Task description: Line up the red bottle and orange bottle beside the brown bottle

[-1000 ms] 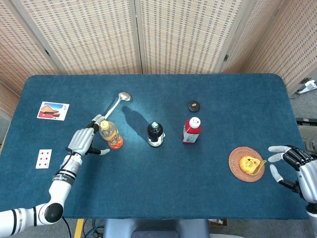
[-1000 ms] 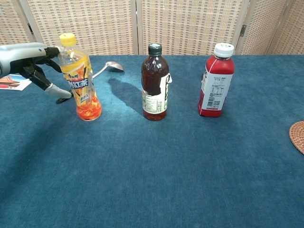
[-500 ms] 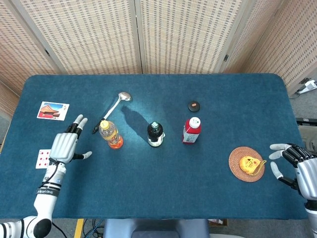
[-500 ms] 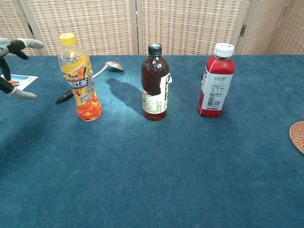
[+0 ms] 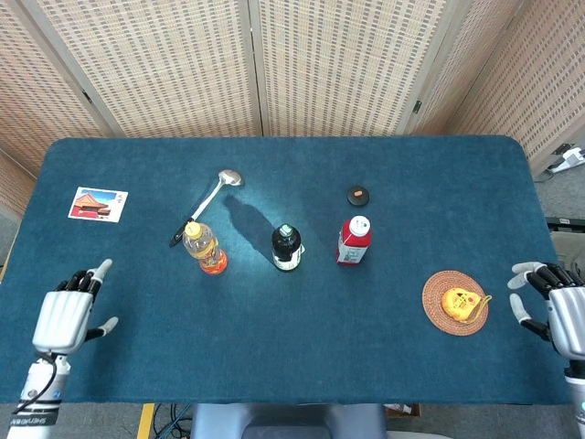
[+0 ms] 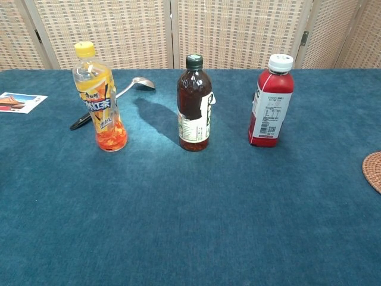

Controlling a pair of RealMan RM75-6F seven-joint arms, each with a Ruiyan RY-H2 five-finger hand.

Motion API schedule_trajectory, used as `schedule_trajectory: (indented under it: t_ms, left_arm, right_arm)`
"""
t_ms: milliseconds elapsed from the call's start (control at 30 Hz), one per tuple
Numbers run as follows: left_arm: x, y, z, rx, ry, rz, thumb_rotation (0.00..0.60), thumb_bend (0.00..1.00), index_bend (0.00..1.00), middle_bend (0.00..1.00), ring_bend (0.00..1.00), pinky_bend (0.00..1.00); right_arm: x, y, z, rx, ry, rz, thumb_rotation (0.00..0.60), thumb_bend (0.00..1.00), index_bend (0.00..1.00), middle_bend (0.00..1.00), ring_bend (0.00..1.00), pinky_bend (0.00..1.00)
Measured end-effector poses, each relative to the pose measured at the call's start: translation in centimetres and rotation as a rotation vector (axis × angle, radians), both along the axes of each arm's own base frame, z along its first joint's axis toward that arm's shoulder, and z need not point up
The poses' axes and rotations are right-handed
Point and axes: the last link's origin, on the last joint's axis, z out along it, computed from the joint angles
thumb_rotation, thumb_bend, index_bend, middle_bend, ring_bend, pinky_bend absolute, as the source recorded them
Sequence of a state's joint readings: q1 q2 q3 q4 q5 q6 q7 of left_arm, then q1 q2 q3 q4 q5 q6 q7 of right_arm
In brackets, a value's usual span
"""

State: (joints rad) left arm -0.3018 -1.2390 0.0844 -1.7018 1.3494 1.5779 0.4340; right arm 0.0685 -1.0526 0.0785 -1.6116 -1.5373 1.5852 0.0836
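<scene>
Both your robot hands, left robot hand (image 5: 66, 315) and right robot hand (image 5: 559, 309), are empty, fingers spread; the orange bottle (image 6: 99, 98) and red bottle (image 6: 271, 100) flank the brown bottle (image 6: 194, 102) — lineup looks finished, nothing left to grasp.

matt blue cloth covers the table (image 6: 196, 238). the orange bottle (image 6: 100, 101), brown bottle (image 6: 194, 107) and red bottle (image 6: 271, 104) look like glossy clear plastic with paper-like labels. the spoon (image 6: 128, 89), upper left, is shiny metal. the coaster (image 5: 454, 303) looks woven.
</scene>
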Motion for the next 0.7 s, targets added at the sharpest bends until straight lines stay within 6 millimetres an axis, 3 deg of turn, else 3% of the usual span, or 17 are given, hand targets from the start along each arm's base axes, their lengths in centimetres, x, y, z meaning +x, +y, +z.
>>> schedule_trajectory:
  t_ms: [367,700]
  left_arm:
    - [-1.8,-4.2,1.6,-0.019,0.036,-0.039,0.600,0.03,0.27,0.29,0.25,0.41]
    - [-2.5,-4.4,1.3,-0.056,0.052,-0.077,0.600,0.03,0.28,0.29,0.26,0.41]
  right_arm:
    - [-0.2,0.3,0.4,-0.003,0.026,-0.050,0.600,0.40,0.51,0.38,0.30,0.42]
    - [-0.8,0.5,1.1,-0.028,0.013,-0.082,0.600,0.40,0.51,0.38,0.30,0.42]
